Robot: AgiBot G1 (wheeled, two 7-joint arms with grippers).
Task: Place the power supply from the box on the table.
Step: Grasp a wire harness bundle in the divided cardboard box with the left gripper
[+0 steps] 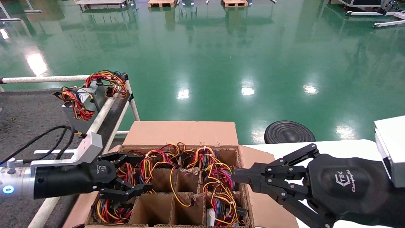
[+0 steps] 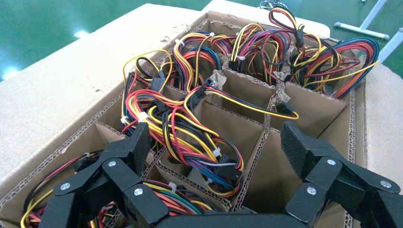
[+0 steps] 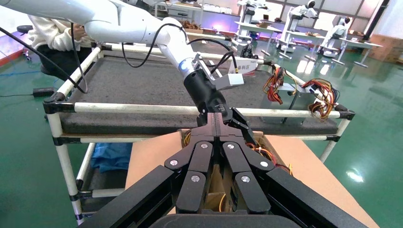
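Left gripper [image 1: 134, 173] hangs with its fingers spread over the near-left cells of the box [image 1: 186, 133], gripping nothing. On the table [image 1: 28, 114] two power supplies [image 1: 84, 104] already sit by the rail. I see mostly tangled wires [image 1: 218, 180] in the cells; snagging a bundle instead of a casing is my worry. My right gripper [image 1: 235, 175] hovers pinched together at the box's right edge.

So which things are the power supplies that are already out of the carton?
Find the dark carpeted table with white tube rails, to the left of the cardboard box. At its far corner nearest the box stand two silver-grey metal power supplies, side by side on the table. Their red, yellow and orange wires spill over their tops, while every other wire bundle sits down in the box's cells.
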